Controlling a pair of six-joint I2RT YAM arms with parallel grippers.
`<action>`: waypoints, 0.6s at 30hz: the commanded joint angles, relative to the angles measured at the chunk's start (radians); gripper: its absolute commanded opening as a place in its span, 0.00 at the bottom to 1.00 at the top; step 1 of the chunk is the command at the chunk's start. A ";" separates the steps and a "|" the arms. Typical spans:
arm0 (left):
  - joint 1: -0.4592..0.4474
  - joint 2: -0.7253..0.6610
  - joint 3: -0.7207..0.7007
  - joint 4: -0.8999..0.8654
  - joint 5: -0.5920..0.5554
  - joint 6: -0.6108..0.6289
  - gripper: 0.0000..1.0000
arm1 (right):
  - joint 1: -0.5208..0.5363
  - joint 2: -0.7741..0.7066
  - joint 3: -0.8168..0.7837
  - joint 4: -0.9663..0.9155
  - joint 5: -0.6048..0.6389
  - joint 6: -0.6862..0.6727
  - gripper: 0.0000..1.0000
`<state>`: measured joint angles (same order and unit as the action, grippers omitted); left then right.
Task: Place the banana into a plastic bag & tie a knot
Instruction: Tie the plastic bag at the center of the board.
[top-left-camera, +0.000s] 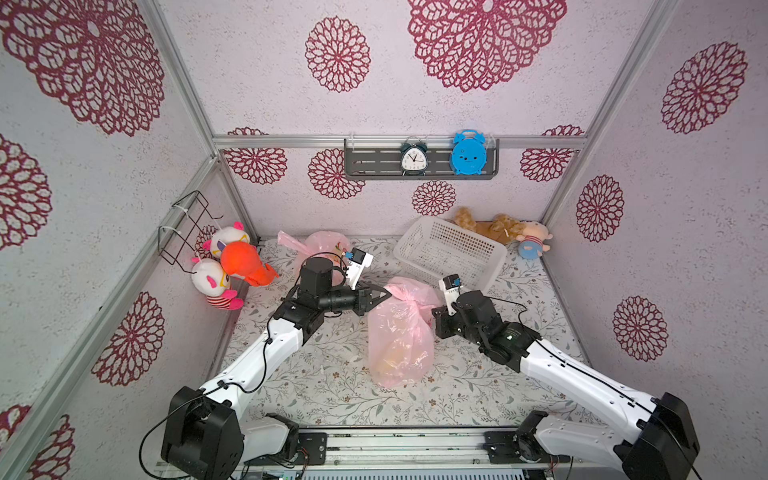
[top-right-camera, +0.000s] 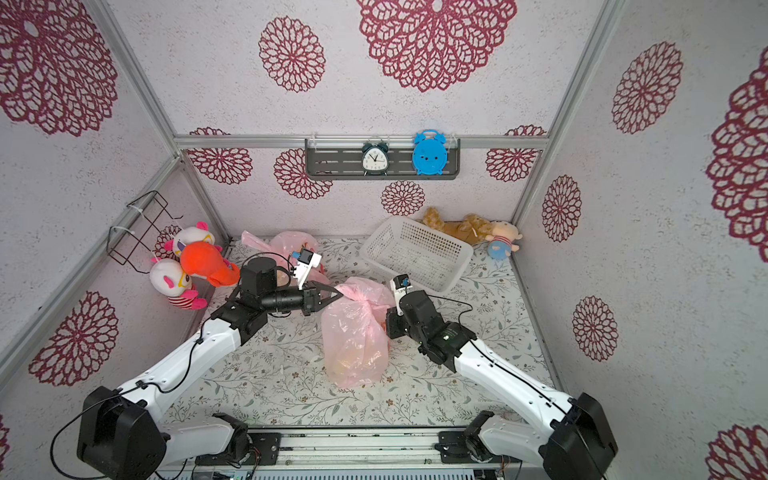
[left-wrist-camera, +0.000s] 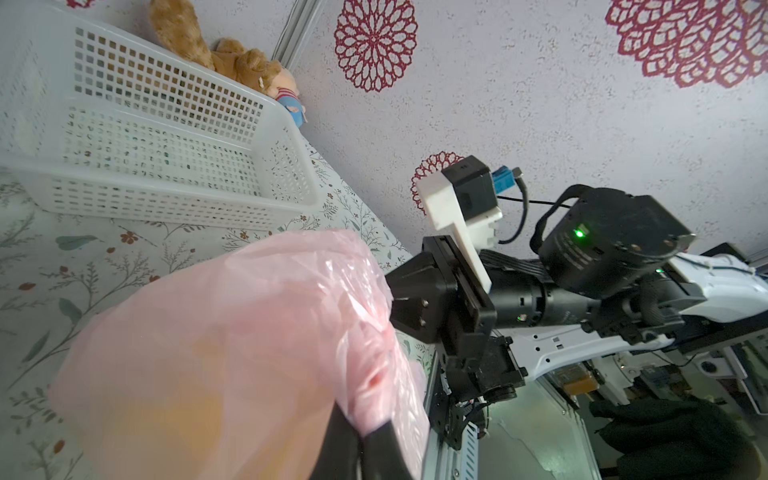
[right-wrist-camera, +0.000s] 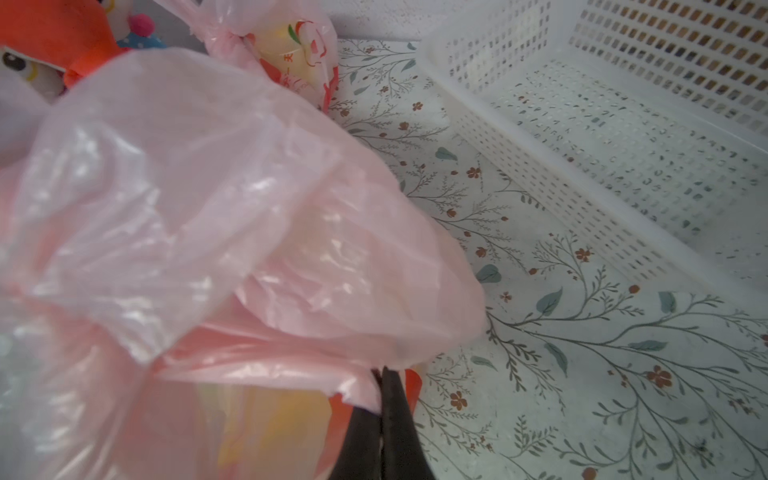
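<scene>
A pink plastic bag (top-left-camera: 399, 332) (top-right-camera: 355, 336) stands in the middle of the floral table, its top gathered and twisted. The banana (top-left-camera: 395, 359) (right-wrist-camera: 270, 424) shows only as a yellow blur through the film. My left gripper (top-left-camera: 386, 293) (top-right-camera: 338, 294) comes in level from the left, shut on the bag's gathered top; in the left wrist view (left-wrist-camera: 361, 432) pink film is pinched between its black fingers. My right gripper (top-left-camera: 431, 316) (right-wrist-camera: 380, 374) presses against the bag's upper right side, shut on a fold of film. Its tips are hidden behind the bag in both top views.
A white perforated basket (top-left-camera: 449, 253) sits tilted at the back right, close behind the right wrist. Another filled pink bag (top-left-camera: 320, 245) lies behind the left arm. Plush toys (top-left-camera: 237, 262) crowd the left wall, more plush (top-left-camera: 498, 228) the back right corner.
</scene>
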<state>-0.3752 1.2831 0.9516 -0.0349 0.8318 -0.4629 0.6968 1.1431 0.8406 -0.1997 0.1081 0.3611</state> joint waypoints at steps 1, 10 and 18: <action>0.068 -0.025 -0.009 0.139 0.039 -0.119 0.00 | -0.111 -0.019 -0.065 -0.055 0.048 0.034 0.00; 0.088 0.111 0.004 0.342 0.103 -0.268 0.00 | -0.122 -0.036 -0.152 0.063 -0.106 0.046 0.00; 0.011 0.171 0.092 0.116 0.023 -0.080 0.00 | -0.095 -0.139 -0.129 0.138 -0.269 -0.053 0.00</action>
<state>-0.3439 1.4487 1.0046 0.1154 0.8791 -0.6231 0.6018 1.0447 0.6952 -0.0792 -0.0921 0.3584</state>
